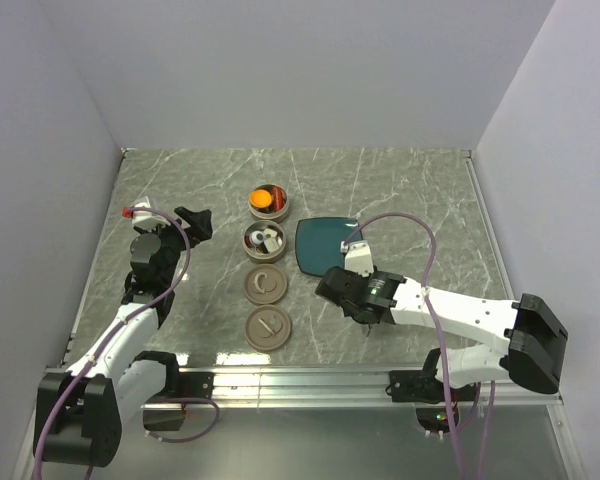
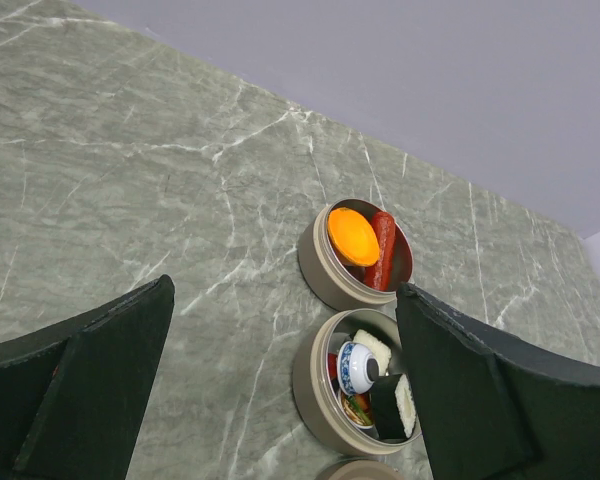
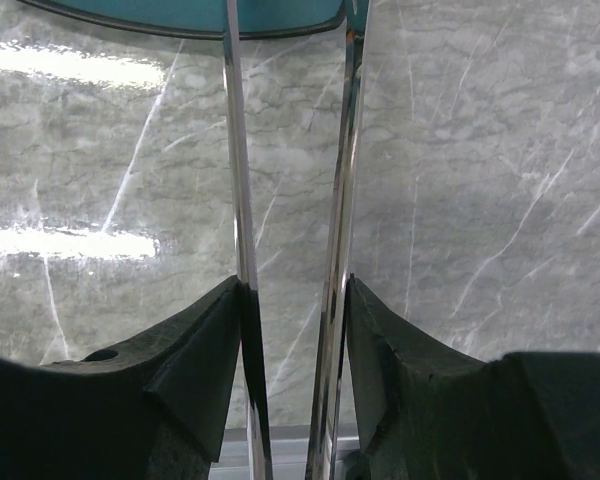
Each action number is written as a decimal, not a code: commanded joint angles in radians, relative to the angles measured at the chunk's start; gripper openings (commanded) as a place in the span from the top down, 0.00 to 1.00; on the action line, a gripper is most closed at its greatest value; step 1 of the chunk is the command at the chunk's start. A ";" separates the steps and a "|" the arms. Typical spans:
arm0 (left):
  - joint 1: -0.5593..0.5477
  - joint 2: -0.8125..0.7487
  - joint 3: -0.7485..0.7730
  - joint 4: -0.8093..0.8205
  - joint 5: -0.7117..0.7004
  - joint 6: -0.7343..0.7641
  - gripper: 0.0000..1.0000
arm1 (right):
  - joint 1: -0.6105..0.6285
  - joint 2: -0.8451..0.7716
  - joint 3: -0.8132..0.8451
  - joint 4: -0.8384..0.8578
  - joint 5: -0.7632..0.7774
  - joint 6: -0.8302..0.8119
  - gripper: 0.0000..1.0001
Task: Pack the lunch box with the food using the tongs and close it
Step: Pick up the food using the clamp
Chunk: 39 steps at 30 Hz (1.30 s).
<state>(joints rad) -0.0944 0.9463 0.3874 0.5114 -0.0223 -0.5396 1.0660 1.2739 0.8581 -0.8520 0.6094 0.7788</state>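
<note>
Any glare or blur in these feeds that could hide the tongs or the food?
Right wrist: two bright glare bands on the table left of the tongs, whose mirror-like arms blend into the marble. Left wrist: orange ball and sausage are crisp; the near jaws look dark and soft-edged. Top view: bright glare patches on the table near the front edge, at left.

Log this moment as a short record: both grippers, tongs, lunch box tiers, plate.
left gripper: open, empty, above the table beside the tiers
right gripper: shut on the tongs, whose tips point toward the teal plate
far tier: holds orange ball and sausage piece
near tier: holds white cube and other bites
flat round pieces: two, lying apart in the row, nearer the arms
box: tiers unstacked, not closed
</note>
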 commanded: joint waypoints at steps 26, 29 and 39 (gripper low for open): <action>0.007 -0.024 0.015 0.035 0.009 0.000 0.01 | -0.014 0.229 0.177 -0.134 0.033 -0.032 0.53; 0.007 -0.021 0.016 0.035 0.010 -0.002 0.01 | -0.014 0.240 0.176 -0.147 0.036 -0.027 0.55; 0.007 -0.021 0.016 0.035 0.009 -0.002 0.01 | -0.014 0.136 0.191 -0.058 0.047 -0.102 0.65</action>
<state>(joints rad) -0.0929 0.9394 0.3874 0.5110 -0.0223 -0.5396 1.0557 1.4754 0.9985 -0.9459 0.6064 0.7086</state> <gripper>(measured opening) 0.995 0.400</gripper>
